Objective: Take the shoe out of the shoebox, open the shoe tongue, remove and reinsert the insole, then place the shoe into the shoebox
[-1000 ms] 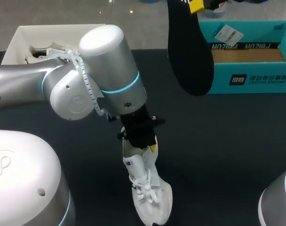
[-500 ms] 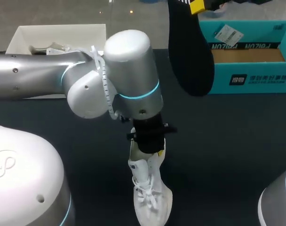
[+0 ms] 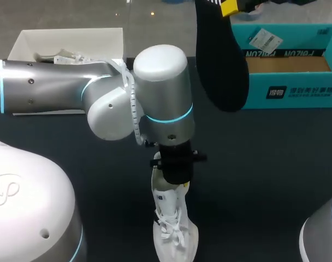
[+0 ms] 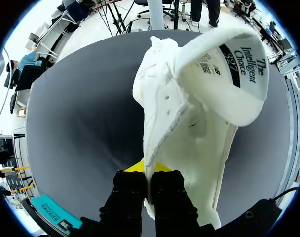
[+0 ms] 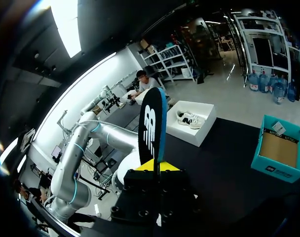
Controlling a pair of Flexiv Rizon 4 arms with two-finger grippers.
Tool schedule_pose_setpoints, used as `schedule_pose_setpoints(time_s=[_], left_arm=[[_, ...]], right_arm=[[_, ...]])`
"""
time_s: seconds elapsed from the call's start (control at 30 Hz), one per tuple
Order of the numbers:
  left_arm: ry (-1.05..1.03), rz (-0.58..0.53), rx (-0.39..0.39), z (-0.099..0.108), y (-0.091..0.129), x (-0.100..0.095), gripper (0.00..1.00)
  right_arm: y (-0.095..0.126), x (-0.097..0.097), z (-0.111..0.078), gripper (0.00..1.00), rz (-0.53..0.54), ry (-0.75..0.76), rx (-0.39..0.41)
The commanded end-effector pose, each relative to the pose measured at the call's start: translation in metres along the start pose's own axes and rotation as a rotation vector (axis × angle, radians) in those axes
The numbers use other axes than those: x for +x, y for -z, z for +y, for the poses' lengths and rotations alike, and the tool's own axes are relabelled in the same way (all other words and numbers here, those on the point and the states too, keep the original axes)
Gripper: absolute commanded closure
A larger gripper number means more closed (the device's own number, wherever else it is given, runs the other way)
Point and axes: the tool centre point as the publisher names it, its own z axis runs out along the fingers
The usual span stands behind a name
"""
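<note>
A white shoe (image 3: 174, 232) stands sole-down on the dark table near its front edge. My left gripper (image 3: 175, 181) comes down on it from above and is shut on the shoe's collar wall (image 4: 155, 143). In the left wrist view the shoe (image 4: 199, 133) gapes open ahead of the left gripper (image 4: 149, 172), its printed tongue (image 4: 229, 64) folded outward. High at the back, my right gripper (image 3: 230, 6) is shut on a black insole (image 3: 220, 60) that hangs in the air. In the right wrist view the insole (image 5: 151, 123) stands upright out of the right gripper (image 5: 154, 167).
A teal shoebox (image 3: 297, 90) sits open at the back right, also seen in the right wrist view (image 5: 281, 150). A white box (image 3: 24, 46) at the back left holds another white shoe (image 5: 189, 118). My left arm (image 3: 100, 103) spans the table's left half.
My left arm has swung to the right, carrying the shoe a little rightward and turning it more upright. The right arm and the insole have stayed put.
</note>
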Motion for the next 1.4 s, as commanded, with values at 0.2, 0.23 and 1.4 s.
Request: schedule_pose_setpoints(time_s=[0.2, 0.23, 1.4], left_arm=[[0.01, -0.016, -0.01, 0.001, -0.013, -0.004, 0.92], [0.013, -0.022, -0.02, 0.001, -0.014, -0.004, 0.75], [0.834, -0.966, 0.125, 0.052, 0.082, 0.048, 0.0]], right_arm=[[-0.002, 0.0, 0.002, 1.0, -0.001, -0.001, 0.003], [-0.002, 0.0, 0.002, 1.0, -0.001, -0.001, 0.003], [-0.002, 0.0, 0.002, 1.0, -0.001, -0.001, 0.003]])
